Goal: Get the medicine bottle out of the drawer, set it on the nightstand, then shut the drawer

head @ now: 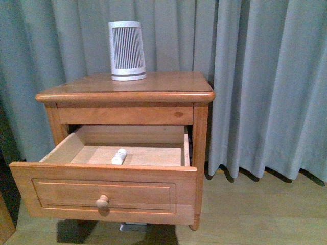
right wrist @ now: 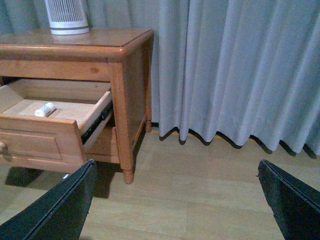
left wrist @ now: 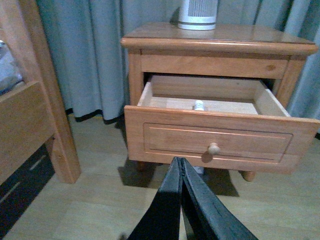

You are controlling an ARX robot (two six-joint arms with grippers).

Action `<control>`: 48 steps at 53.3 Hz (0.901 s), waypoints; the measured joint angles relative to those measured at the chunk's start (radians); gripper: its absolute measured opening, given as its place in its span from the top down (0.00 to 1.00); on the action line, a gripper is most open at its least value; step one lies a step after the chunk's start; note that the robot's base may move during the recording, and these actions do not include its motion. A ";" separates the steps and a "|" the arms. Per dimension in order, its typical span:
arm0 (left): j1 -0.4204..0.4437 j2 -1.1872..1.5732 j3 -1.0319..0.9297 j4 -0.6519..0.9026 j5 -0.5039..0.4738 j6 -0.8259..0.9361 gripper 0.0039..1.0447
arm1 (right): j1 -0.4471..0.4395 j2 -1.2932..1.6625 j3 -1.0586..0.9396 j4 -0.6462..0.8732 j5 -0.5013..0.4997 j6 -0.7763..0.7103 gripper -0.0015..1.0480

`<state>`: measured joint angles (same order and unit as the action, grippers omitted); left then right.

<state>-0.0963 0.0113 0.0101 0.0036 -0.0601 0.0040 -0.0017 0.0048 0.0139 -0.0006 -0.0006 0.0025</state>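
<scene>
The medicine bottle (head: 118,156) lies on its side on the floor of the open drawer (head: 102,191), near the middle and just behind the drawer's front panel. Its long axis runs roughly front to back, so one end points out toward the robot.

The left gripper (left wrist: 180,165) faces the drawer almost head-on. From it, the bottle sits ahead and higher, just past the front panel and a little above the knob (left wrist: 214,148). I judge this arm the better lined up, though it would have to rise over the panel and come down into the drawer. Its fingers are pressed together with nothing between them and touch nothing, so they must part before any grasp.

The right gripper (right wrist: 176,162) is spread wide and empty, over bare floor (right wrist: 200,200) beside the nightstand (right wrist: 120,50). It looks toward the curtain (right wrist: 235,65), and the bottle lies well off toward the left arm's side.
</scene>
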 joint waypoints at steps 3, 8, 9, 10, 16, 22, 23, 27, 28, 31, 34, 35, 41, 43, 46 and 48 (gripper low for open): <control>0.067 -0.003 0.000 -0.002 0.041 -0.001 0.97 | 0.000 0.000 0.000 0.000 0.000 0.000 0.07; 0.088 -0.005 0.000 -0.002 0.055 -0.001 0.97 | 0.000 0.000 0.000 0.000 0.000 0.000 0.07; 0.088 -0.005 0.000 -0.002 0.057 -0.001 0.97 | 0.000 0.000 0.000 0.000 0.000 0.000 0.07; 0.089 -0.005 0.000 -0.002 0.057 -0.001 0.97 | 0.000 0.000 0.000 0.000 0.000 0.000 0.07; 0.090 -0.005 0.000 -0.002 0.057 -0.001 0.97 | 0.000 0.000 0.000 0.000 0.000 0.000 0.07; 0.090 -0.005 0.000 -0.002 0.057 -0.001 0.97 | 0.000 0.000 0.000 0.000 0.000 0.000 0.07; 0.090 -0.005 0.000 -0.002 0.057 -0.001 0.97 | 0.000 0.000 0.000 0.000 0.000 0.000 0.07; 0.090 -0.005 0.000 -0.002 0.057 -0.002 0.93 | 0.000 0.000 0.000 0.000 0.000 0.000 0.07; 0.090 -0.005 0.000 -0.002 0.057 -0.002 0.90 | 0.000 0.000 0.000 0.000 0.000 0.000 0.07; 0.090 -0.005 0.000 -0.002 0.057 -0.002 0.80 | 0.000 0.000 0.000 0.000 0.000 0.000 0.07; 0.090 -0.005 0.000 -0.002 0.057 -0.002 0.71 | 0.000 0.000 0.000 0.000 0.000 0.000 0.07; 0.090 -0.005 0.000 -0.003 0.058 -0.002 0.68 | 0.000 0.000 0.000 0.000 0.000 0.000 0.07; 0.090 -0.005 0.000 -0.003 0.063 -0.002 0.49 | 0.000 0.000 0.000 0.000 0.003 0.000 0.07; 0.090 -0.005 0.000 -0.003 0.061 -0.002 0.42 | 0.000 0.000 0.000 0.000 0.004 0.000 0.07; 0.090 -0.005 0.000 -0.003 0.061 -0.002 0.32 | 0.000 0.000 0.000 0.000 0.004 0.000 0.07; 0.090 -0.005 0.000 -0.003 0.060 -0.002 0.25 | 0.000 0.000 0.000 0.000 0.004 0.000 0.07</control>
<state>-0.0063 0.0059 0.0101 0.0006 0.0002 0.0021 -0.0017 0.0044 0.0139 -0.0006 0.0032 0.0029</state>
